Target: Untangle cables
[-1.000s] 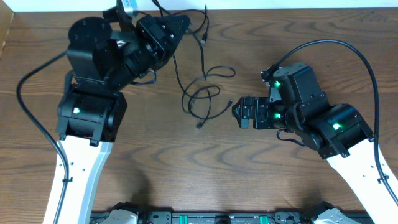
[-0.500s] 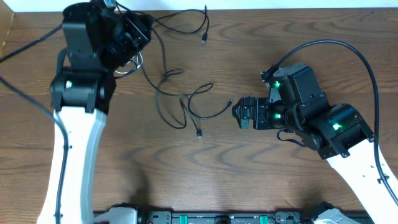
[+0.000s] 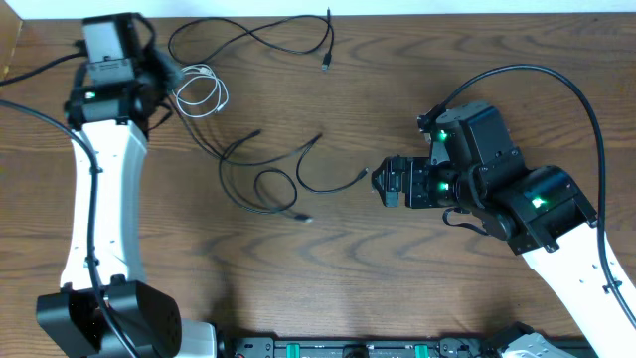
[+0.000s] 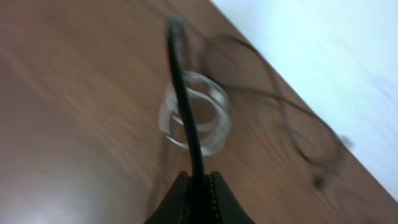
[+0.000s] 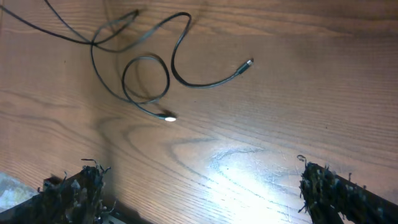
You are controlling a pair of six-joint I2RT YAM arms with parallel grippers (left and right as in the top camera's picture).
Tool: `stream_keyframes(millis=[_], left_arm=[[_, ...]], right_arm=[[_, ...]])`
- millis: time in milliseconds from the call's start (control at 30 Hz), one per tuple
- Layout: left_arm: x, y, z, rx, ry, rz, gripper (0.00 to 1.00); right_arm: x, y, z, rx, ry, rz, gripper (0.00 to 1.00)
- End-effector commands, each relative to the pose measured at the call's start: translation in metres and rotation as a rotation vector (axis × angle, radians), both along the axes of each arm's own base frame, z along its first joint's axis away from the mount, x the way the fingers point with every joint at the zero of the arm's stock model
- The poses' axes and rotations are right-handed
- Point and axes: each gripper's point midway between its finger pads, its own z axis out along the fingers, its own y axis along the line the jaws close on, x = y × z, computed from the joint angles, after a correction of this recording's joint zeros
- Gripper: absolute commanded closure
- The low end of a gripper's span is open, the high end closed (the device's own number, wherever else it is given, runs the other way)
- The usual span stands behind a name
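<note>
Wood-grain tabletop (image 3: 348,288) with a pale strip along its far edge, shown from overhead and from both wrists.

**Left gripper** (image 4: 198,182): we see the jaws pressed together on a thin black cable (image 4: 185,93). It rises straight out of the grip and ends a short way beyond. Just past the jaws it crosses the coiled white cable (image 4: 211,142). The wrist view is blurred, so we cannot tell whether it threads the coil or merely lies over it.

**Right gripper** (image 5: 200,174): the jaws stand wide apart with nothing between them. Ahead of them lie a long black cable (image 5: 211,82) with its plug (image 5: 249,62) nearest, and beside it a looped black cable (image 5: 168,78).

**Hazards, as we judge them:**
- If the held cable does pass through the white coil, any pull would drag the coil along or cinch it tighter.
- The grip sits near the cable's free end, so tension could slip the cable out of the jaws.
- The small loop ahead of the right jaws could close into a knot if either of its ends is tugged.
- Cables near the far edge could slide off the table.
</note>
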Motion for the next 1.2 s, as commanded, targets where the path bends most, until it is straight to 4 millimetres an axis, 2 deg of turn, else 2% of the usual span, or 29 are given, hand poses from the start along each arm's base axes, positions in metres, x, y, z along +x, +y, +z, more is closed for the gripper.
stream_keyframes(millis=[0,100,233,400,433,467,500,633,700,833,900,1000,1067,1167], left_arm=[[-0.01,0.053,-0.005,0.11,0.044,0.146,0.92],[-0.015,0.078,-0.021,0.101,0.084,0.201,0.92],[-0.03,0.108,-0.054,0.075,0.187,0.267,0.92],[-0.045,0.132,-0.092,0.041,0.295,0.319,0.91],[-0.047,0.135,-0.096,0.036,0.307,0.326,0.87],[-0.048,0.138,-0.099,0.033,0.314,0.331,0.83],[-0.049,0.14,-0.102,0.03,0.317,0.335,0.73],[-0.047,0.143,-0.1,0.027,0.302,0.339,0.25],[-0.046,0.142,-0.098,0.026,0.294,0.338,0.14],[-0.034,0.124,-0.085,-0.058,0.218,0.264,0.1],[-0.024,0.105,-0.074,-0.141,0.156,0.188,0.1],[-0.014,0.064,-0.053,-0.313,0.07,0.03,0.1],[-0.014,0.03,-0.042,-0.445,0.046,-0.085,0.11],[-0.026,-0.02,-0.043,-0.529,0.101,-0.277,0.11]], right_arm=[[0.001,-0.002,0.001,0.006,0.0,-0.011,0.01],[0.001,-0.002,0.001,0.006,0.001,-0.011,0.01],[0.001,-0.002,0.002,0.006,0.0,-0.011,0.01],[0.001,-0.002,0.002,0.006,0.0,-0.011,0.01],[0.001,-0.002,0.001,0.006,0.0,-0.011,0.01],[0.001,-0.002,0.002,0.006,0.0,-0.011,0.01],[0.001,-0.002,0.001,0.006,0.001,-0.011,0.01],[0.001,-0.002,0.001,0.006,0.0,-0.011,0.01],[0.001,-0.002,0.002,0.006,0.0,-0.011,0.01],[0.001,-0.002,0.001,0.005,0.002,-0.011,0.01],[0.001,-0.002,0.001,0.005,0.001,-0.011,0.01],[0.001,-0.002,0.001,0.005,0.001,-0.011,0.01],[0.001,-0.002,0.001,0.006,0.001,-0.011,0.01],[0.001,-0.002,0.001,0.006,0.001,-0.011,0.01]])
